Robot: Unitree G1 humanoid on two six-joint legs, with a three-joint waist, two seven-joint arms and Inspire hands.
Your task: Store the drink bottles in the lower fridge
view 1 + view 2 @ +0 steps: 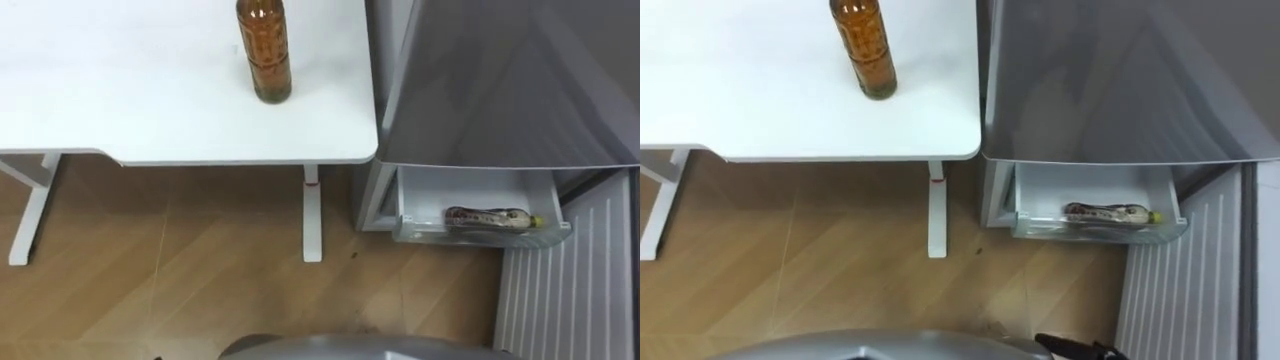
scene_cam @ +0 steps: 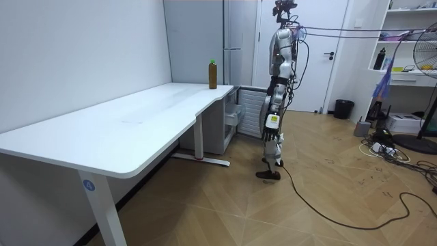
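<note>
I log: amber bottle (image 1: 265, 50), green cap (image 2: 212, 61); white table (image 1: 150, 120); grey fridge (image 1: 500, 80); white drawer (image 1: 412, 205); second bottle (image 1: 488, 218), mottled brown-and-white label, yellow cap (image 1: 536, 221); tan wood floor (image 1: 180, 270), herringbone pattern.

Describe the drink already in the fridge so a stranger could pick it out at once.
Find the grey fridge right of the white table; at its foot a white drawer stands pulled open. The bottle lies on its side in that drawer, cap to the right. The other bottle, amber-filled, stands upright on the table.
</note>
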